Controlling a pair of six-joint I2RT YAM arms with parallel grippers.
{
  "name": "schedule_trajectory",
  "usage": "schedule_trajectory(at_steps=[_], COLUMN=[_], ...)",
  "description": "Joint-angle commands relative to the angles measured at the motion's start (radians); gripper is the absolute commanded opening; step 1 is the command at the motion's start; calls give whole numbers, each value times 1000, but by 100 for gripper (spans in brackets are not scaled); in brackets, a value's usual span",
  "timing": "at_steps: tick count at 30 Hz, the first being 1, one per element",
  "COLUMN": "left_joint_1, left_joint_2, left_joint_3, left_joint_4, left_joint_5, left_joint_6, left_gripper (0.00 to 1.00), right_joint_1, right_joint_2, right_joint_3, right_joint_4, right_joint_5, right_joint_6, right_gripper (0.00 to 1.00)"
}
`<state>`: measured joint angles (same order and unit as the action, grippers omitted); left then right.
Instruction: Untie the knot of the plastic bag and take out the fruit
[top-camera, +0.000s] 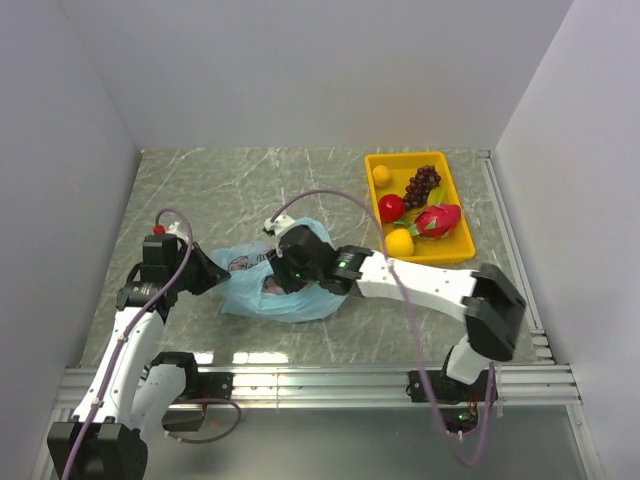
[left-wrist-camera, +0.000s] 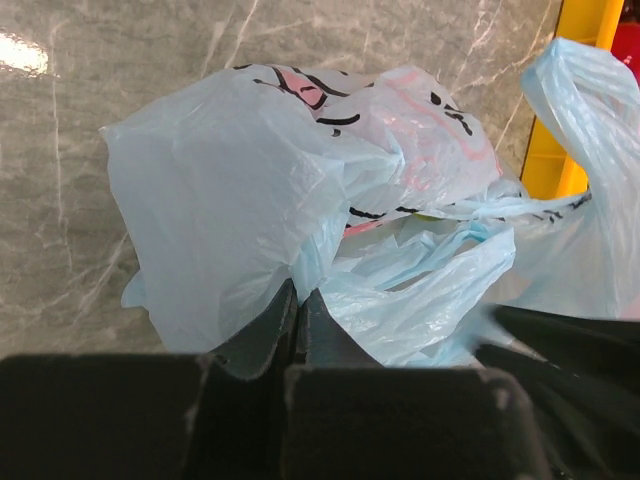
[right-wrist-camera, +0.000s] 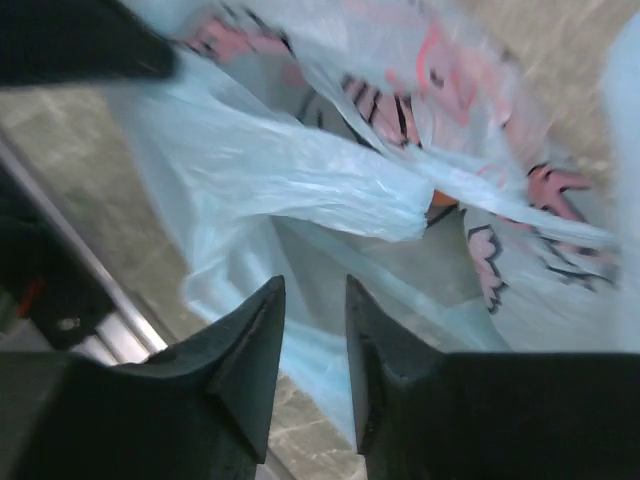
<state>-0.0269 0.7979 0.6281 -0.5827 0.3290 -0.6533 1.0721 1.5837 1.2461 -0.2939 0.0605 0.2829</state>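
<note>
Top camera: mounted above and behind my bases, looking steeply down, far enough back to take in the whole table (top-camera: 200, 190). Left wrist camera: set low behind my left gripper (left-wrist-camera: 297, 292), facing across the plastic bag (left-wrist-camera: 230, 200) toward the yellow tray (left-wrist-camera: 585, 18), at close range. Right wrist camera: looks past my right gripper (right-wrist-camera: 313, 290), closer still, and blurred. All three views share the bag.

Thin, crinkly, translucent plastic bag (left-wrist-camera: 230, 190) on a glossy marbled table (left-wrist-camera: 60, 200); smooth yellow plastic tray (top-camera: 402, 163)
</note>
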Motion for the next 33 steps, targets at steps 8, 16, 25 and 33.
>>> schedule_trajectory(at_steps=[8,16,25,33], left_joint_1=[-2,-2,-2,-5], left_joint_2=[-8,-6,30,21], left_joint_3=[12,4,1,-54], left_joint_4=[78,67,69,70], left_joint_5=[-15,-2,30,24], left_joint_6=[-86,-77,-46,-83], left_gripper=[1,0,0,1], right_joint_1=[-38,-106,-113,-112], right_joint_2=[194,251,412,516], right_joint_3=[53,72,171,234], right_joint_4=[85,209,321,302], right_joint_5=[84,142,61,9], right_joint_6=[142,243,205,219], right_gripper=[47,100,100,95])
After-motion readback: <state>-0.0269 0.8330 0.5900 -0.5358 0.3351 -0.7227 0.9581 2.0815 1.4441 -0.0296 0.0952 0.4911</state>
